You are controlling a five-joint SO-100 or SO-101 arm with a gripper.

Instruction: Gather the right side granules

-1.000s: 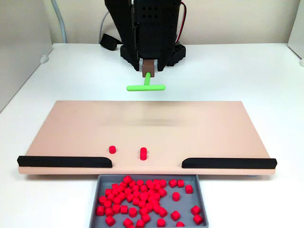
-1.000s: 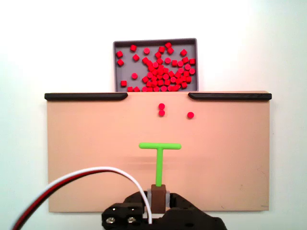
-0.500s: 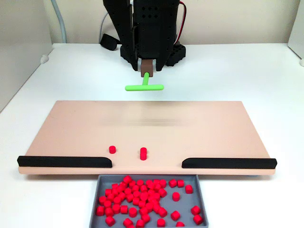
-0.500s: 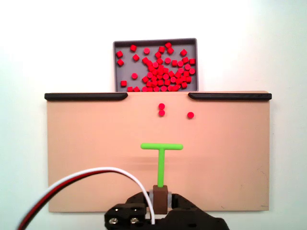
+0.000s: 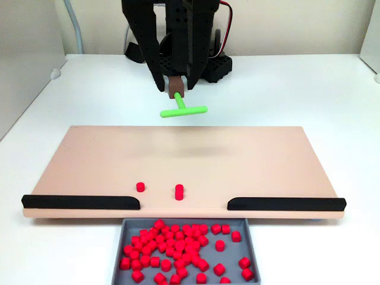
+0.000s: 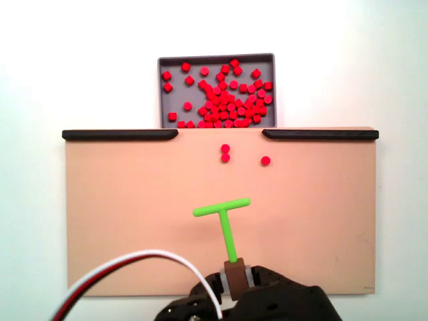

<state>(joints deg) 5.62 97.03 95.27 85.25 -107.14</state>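
Near to far in a fixed view facing the arm: grey tray at the bottom edge, holding a mass of red pellets. Just behind it, the tan board lying on the white worktop. Two black rails run along the board's near edge with a gap between them, in line with the tray.

The granules: three, all on the board just short of that gap. Here two sit tight together and read as one stacked shape, the third lies apart to the left. In a fixed view from the arm's side, the granules show as a touching pair near the gap's middle, plus a single one to their right, near the right rail's inner end.

Beyond them, bare board. The green T-shaped stick hangs above the board's far edge, crossbar slightly tilted, well apart from the granules. Its stem runs into a brown block held at the claw. Claw is clamped on that block; the fingers themselves are dark and hard to separate. Black arm behind, red and white cables trailing.
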